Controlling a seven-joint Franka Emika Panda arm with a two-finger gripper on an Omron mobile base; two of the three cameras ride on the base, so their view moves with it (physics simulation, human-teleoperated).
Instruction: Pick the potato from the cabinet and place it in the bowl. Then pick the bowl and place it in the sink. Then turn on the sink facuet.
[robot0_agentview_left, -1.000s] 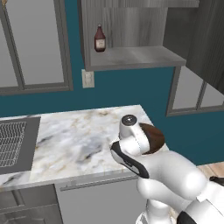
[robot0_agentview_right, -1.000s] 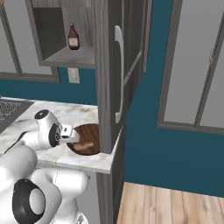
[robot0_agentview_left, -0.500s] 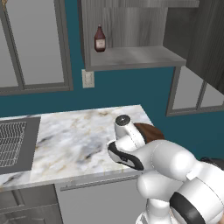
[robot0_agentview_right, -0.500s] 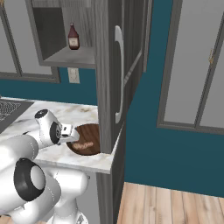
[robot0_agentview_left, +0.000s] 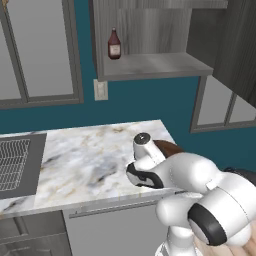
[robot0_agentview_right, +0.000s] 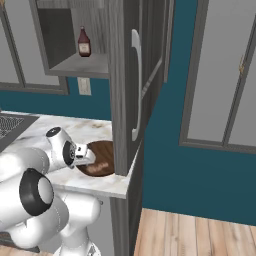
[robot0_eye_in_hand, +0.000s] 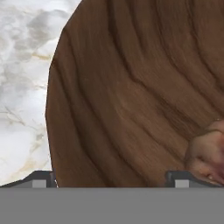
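The dark wooden bowl (robot0_eye_in_hand: 131, 96) sits at the right end of the marble counter (robot0_agentview_left: 85, 160), under the open cabinet (robot0_agentview_left: 150, 65). The tan potato (robot0_eye_in_hand: 208, 153) lies inside the bowl (robot0_agentview_right: 102, 157), toward its right side in the hand view. My gripper (robot0_eye_in_hand: 113, 180) is open and low over the bowl's left rim, with one fingertip (robot0_eye_in_hand: 41, 179) outside over the marble and the other inside near the potato (robot0_agentview_right: 102, 165). In the left base view my white hand covers most of the bowl (robot0_agentview_left: 167, 148). The sink (robot0_agentview_left: 17, 162) lies at the counter's far left.
A dark red-brown bottle (robot0_agentview_left: 114, 45) stands on the cabinet shelf. The cabinet's open door (robot0_agentview_right: 132, 85) hangs just right of the bowl, close to my hand. Grey-framed frosted panes line the wall at both sides. The counter ends right beside the bowl.
My hand has edged a little left and farther over the bowl's rim while the arm's elbow swung round. Bowl and potato have stayed where they were.
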